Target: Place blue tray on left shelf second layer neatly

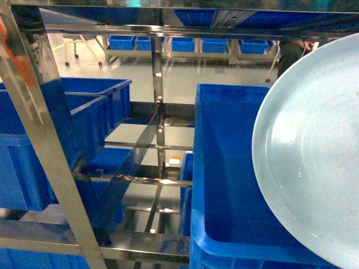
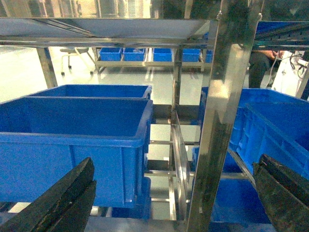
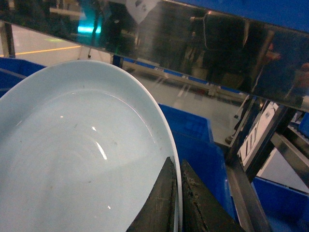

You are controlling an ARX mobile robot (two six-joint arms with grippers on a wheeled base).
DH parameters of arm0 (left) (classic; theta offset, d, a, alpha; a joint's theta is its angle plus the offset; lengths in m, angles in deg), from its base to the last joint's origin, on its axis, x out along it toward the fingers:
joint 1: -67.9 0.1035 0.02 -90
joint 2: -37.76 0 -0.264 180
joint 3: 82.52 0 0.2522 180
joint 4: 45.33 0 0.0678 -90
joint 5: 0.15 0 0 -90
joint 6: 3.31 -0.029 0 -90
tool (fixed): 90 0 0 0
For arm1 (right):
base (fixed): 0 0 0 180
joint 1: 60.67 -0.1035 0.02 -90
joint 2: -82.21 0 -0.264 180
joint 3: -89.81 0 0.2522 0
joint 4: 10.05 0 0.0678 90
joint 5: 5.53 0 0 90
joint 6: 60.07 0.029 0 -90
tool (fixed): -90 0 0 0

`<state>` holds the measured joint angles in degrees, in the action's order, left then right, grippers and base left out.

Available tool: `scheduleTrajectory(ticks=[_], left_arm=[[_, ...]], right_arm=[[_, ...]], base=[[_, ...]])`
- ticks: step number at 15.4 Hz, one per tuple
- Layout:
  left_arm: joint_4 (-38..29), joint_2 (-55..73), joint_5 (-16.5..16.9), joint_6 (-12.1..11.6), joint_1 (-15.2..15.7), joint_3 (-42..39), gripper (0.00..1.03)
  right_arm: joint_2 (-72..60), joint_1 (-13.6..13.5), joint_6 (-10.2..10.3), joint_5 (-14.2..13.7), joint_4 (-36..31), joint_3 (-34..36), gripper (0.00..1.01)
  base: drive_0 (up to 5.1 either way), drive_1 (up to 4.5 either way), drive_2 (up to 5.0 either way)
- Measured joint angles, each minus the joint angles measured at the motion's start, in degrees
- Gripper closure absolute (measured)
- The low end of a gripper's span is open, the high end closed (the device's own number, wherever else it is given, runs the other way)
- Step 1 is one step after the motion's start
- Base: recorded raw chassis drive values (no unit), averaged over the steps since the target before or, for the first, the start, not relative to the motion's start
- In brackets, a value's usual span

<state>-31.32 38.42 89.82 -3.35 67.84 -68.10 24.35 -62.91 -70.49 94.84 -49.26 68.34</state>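
The blue tray (image 1: 314, 151) is a pale glossy round dish. It is held up, tilted on edge, at the right of the head view in front of a deep blue crate (image 1: 235, 185). In the right wrist view my right gripper (image 3: 177, 169) is shut on the tray's (image 3: 72, 154) raised rim, one black finger on each side. My left gripper (image 2: 174, 193) is open and holds nothing; its fingers (image 2: 63, 203) sit far apart at the bottom corners. The steel shelf (image 1: 160, 112) stands close ahead, and its left bay (image 1: 61, 235) holds a blue crate (image 1: 33, 145).
A mirror-like upright (image 2: 222, 121) rises right in front of the left gripper, with blue crates on either side (image 2: 72, 140). A steel crossbar (image 3: 203, 53) runs just above the tray. More crates line a far rack (image 1: 185, 45), and a person stands at back right (image 1: 289, 56).
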Motion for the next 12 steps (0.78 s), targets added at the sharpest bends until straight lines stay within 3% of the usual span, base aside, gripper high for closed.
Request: scheduleTrajectory(ticks=[7, 12], left_arm=[[0.0, 0.0, 0.0, 0.0, 0.0, 0.0, 0.05], [0.0, 0.0, 0.0, 0.0, 0.0, 0.0, 0.05]], right_arm=[[-14.5, 5.1, -1.3, 3.2, -12.2, -0.2, 0.99], [-25.5, 7.9, -1.7, 5.2, -19.4, -4.4, 0.99]], base=[[0.0, 0.0, 0.0], [0.0, 0.0, 0.0]])
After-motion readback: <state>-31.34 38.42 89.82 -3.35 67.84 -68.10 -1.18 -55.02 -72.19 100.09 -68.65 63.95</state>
